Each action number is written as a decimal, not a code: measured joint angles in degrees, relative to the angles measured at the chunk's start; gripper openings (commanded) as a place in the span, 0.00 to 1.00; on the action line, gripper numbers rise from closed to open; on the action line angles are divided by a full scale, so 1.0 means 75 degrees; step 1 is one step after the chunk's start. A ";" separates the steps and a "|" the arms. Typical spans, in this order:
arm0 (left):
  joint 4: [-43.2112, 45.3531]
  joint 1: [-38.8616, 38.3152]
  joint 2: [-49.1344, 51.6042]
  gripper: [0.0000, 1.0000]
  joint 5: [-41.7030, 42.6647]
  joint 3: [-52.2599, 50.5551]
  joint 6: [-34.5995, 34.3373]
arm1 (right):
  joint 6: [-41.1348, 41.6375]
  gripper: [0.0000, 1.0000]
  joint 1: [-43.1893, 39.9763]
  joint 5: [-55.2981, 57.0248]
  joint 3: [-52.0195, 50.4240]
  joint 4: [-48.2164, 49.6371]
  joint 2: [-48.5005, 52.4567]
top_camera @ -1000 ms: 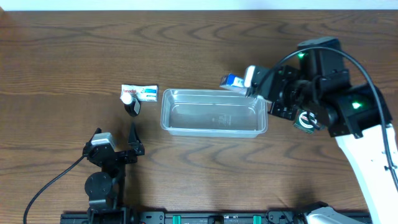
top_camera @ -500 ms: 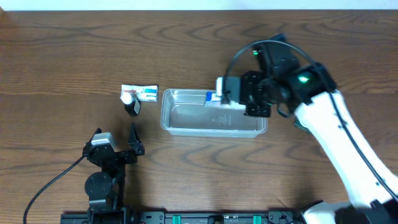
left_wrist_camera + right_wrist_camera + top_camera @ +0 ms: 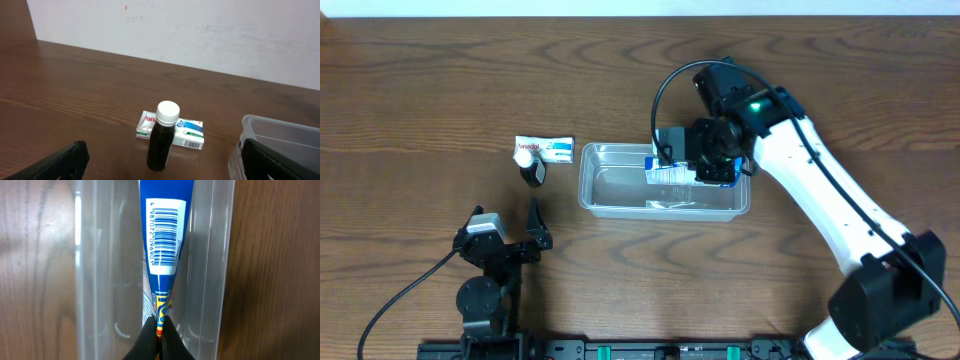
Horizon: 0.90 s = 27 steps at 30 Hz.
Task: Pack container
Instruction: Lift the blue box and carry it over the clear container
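Observation:
The clear plastic container (image 3: 610,201) lies at the table's middle; it also shows in the right wrist view (image 3: 85,280) and at the right edge of the left wrist view (image 3: 280,135). My right gripper (image 3: 682,165) (image 3: 159,330) is shut on a blue printed carton (image 3: 663,168) (image 3: 162,235) and holds it over the container's right half. A dark bottle with a white cap (image 3: 529,167) (image 3: 162,137) stands left of the container. A white and green box (image 3: 546,149) (image 3: 187,132) lies just behind the bottle. My left gripper (image 3: 510,243) (image 3: 160,170) is open and empty, short of the bottle.
A white wall (image 3: 200,30) rises beyond the table's far edge. Bare wood (image 3: 440,90) surrounds the objects.
My right arm has swung left with the blue carton, from beside the container's right end to over its inside. The left arm, bottle and box have not moved.

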 measured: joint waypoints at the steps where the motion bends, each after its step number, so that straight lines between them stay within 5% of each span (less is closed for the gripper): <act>1: 0.0000 0.0000 0.0000 0.98 0.0000 0.0000 0.0003 | -0.0003 0.01 0.0000 0.0003 0.0000 0.0026 0.0076; 27: 0.0000 0.0000 0.0000 0.98 0.0000 0.0000 0.0000 | -0.0003 0.01 -0.0020 0.0023 0.0000 0.0533 0.0542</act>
